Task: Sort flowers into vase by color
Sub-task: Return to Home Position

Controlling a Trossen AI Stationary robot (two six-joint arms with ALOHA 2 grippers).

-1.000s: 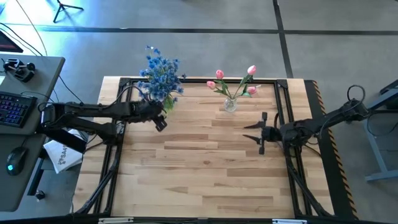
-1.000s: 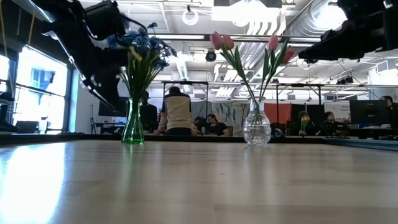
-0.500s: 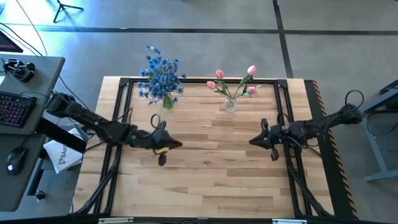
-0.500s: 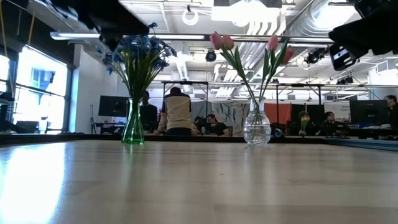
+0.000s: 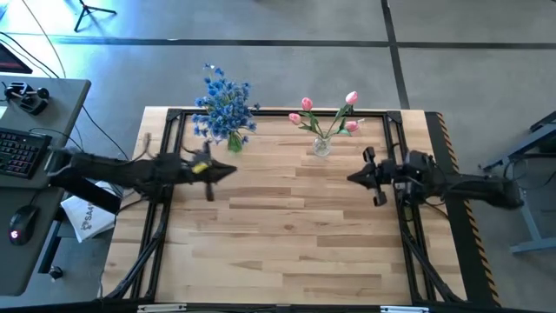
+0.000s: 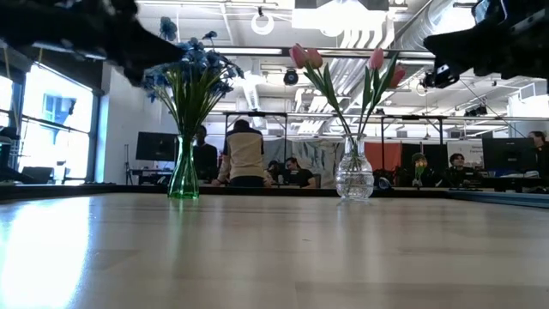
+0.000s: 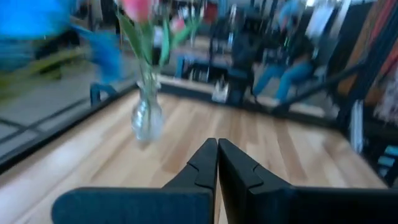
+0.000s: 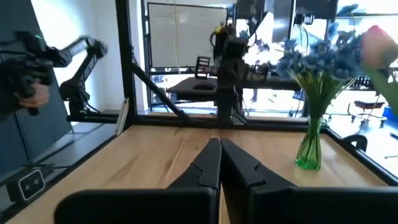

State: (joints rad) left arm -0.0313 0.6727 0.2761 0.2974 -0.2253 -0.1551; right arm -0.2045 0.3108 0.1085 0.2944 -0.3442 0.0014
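Blue flowers (image 5: 223, 111) stand in a green vase (image 6: 184, 168) at the table's far edge, left of centre. Pink tulips (image 5: 328, 117) stand in a clear glass vase (image 6: 354, 176) to their right. My left gripper (image 5: 233, 169) is shut and empty, held above the table on its left side, near side of the blue flowers; its wrist view shows the clear vase (image 7: 147, 118) ahead. My right gripper (image 5: 352, 178) is shut and empty above the right side, near side of the tulips; its wrist view shows the green vase (image 8: 309, 149).
A black metal frame (image 5: 165, 174) runs along the table's left, far and right edges. The broad wooden tabletop (image 5: 278, 235) lies bare nearer the front. A desk with keyboard (image 5: 22, 152) stands left of the table. People sit in the room beyond (image 6: 244, 154).
Both grippers have shut, with nothing between the fingers. My left gripper swung from beside the blue flowers toward the near edge, then back toward the far and left edges. My right gripper turned to point toward the table's left. The flowers have stayed in their vases.
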